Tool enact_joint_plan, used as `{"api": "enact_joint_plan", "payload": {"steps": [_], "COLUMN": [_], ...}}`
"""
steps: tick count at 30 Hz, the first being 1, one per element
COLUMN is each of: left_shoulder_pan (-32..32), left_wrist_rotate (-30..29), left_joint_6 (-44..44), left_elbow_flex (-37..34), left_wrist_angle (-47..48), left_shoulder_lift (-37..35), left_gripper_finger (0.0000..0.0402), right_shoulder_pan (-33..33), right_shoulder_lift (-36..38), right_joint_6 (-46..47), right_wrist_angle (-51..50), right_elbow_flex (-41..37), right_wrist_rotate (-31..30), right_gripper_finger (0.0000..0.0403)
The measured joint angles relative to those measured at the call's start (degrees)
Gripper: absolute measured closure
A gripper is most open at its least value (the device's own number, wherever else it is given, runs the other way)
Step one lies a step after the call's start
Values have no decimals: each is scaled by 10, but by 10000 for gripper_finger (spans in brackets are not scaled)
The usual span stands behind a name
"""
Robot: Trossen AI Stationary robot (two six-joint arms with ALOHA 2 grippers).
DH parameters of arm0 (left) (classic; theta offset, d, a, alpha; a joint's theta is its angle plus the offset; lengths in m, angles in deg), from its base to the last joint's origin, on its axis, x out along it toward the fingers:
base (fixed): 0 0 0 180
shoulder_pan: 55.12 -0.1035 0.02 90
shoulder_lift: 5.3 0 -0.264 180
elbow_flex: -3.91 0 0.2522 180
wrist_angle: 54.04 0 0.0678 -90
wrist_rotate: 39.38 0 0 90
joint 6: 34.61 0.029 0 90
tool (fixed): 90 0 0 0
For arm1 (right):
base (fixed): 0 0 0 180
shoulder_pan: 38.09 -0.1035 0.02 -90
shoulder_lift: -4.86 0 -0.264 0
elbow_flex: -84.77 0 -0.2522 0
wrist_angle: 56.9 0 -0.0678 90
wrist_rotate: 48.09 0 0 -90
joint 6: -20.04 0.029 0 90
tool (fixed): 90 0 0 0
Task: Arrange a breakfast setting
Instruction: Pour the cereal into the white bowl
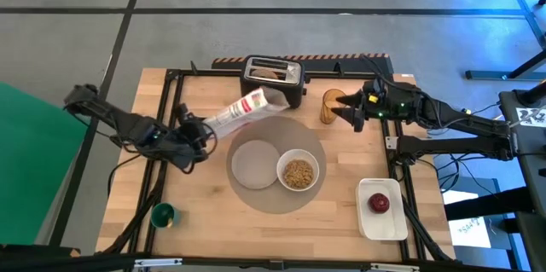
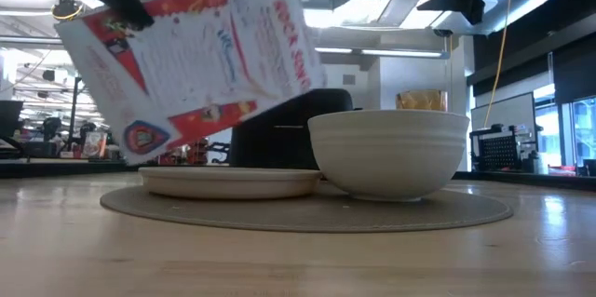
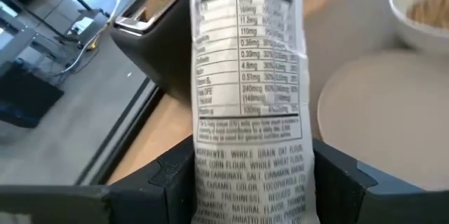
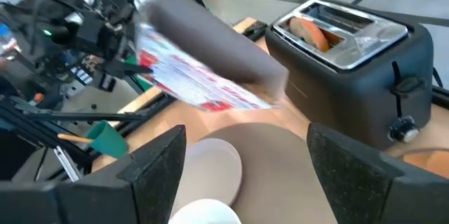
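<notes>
My left gripper [image 1: 194, 134] is shut on a white and red cereal box [image 1: 241, 110], held tilted above the far left rim of the round grey mat [image 1: 281, 202]. On the mat sit the small grey plate [image 1: 254, 163] and the white bowl [image 1: 298, 171], which holds cereal. My right gripper [image 1: 348, 110] is open and empty, raised beside the amber cup [image 1: 331, 107] at the far right. The red apple [image 1: 378, 203] lies on the white tray [image 1: 384, 225]. Something brown sits in the toaster's slot [image 4: 309, 31]. The spoon is in the green cup. My left gripper pinches the cereal box between its two fingers [image 3: 165, 182], across the box's narrow printed side [image 3: 245, 175], near the end that points toward the table's left edge. The fingers come roughly level from the table's left. The box is lifted clear and tilted [image 2: 196, 55], reaching toward the toaster.
A black toaster [image 1: 273, 80] stands at the far edge behind the mat. A small green cup [image 1: 162, 215] stands at the near left. Bare wood lies left of the mat and along the near edge.
</notes>
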Motion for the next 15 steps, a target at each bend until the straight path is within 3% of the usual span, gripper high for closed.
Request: {"api": "enact_joint_plan", "payload": {"steps": [9,11,15], "left_shoulder_pan": [26,27,27], "left_wrist_rotate": [-45,-55,-63], "left_joint_6": [-33,-33,-32], "left_elbow_flex": [-167,-188,-199], "left_wrist_angle": [-130,-142,-149], "left_shoulder_lift": [-116,-128,-148], "left_gripper_finger": [206,212,219], "right_shoulder_pan": [0,-8,-24], "right_shoulder_lift": [-19,-55,-171], "right_joint_6": [6,-2,-36], "right_wrist_angle": [38,71,180], "right_elbow_flex": [0,0,0], "right_wrist_rotate": [9,30,17], "right_gripper_finger": [116,116,116]}}
